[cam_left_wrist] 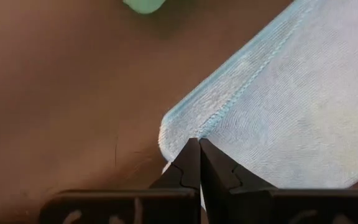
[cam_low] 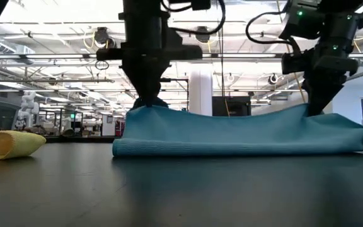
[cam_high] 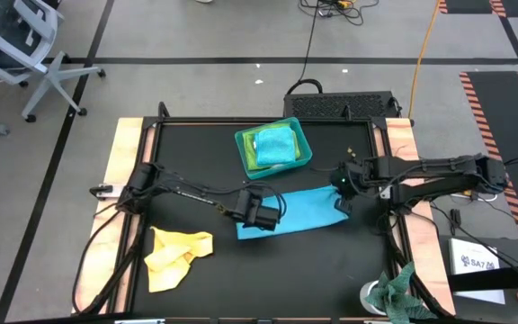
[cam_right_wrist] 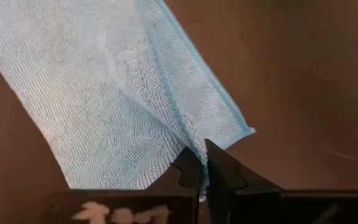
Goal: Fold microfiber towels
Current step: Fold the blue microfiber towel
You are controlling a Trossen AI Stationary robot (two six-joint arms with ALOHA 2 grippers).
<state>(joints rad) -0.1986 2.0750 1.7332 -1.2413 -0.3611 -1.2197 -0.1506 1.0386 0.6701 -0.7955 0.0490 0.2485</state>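
On the black worktop (cam_high: 196, 153), toward the left front: a crumpled yellow towel (cam_high: 176, 256), loose, well apart from both arms; in the low view seen as a soft lump (cam_low: 8, 144) at the left edge. Next, near the middle: left hand (cam_high: 261, 214), fingers (cam_left_wrist: 188, 168) pressed together on the left end of a turquoise towel (cam_high: 295, 209), pinching a corner by the stitched hem (cam_left_wrist: 241, 93) and lifting it into a small peak (cam_low: 149, 108). Held up between the two arms, front edge folded and resting on the worktop (cam_low: 232, 150). Behind the towel, toward the far edge: a teal tray (cam_high: 242, 144), with a folded turquoise cloth (cam_high: 275, 144) on top of a lime green one (cam_high: 252, 153) inside. Further right: right hand (cam_high: 343, 184), closed tight on the towel's right end, cloth gathered into a crease between the fingers (cam_right_wrist: 225, 168) and raised slightly (cam_low: 314, 113). At the front right corner, off the black surface: a mottled green-and-white rag (cam_high: 398, 292).
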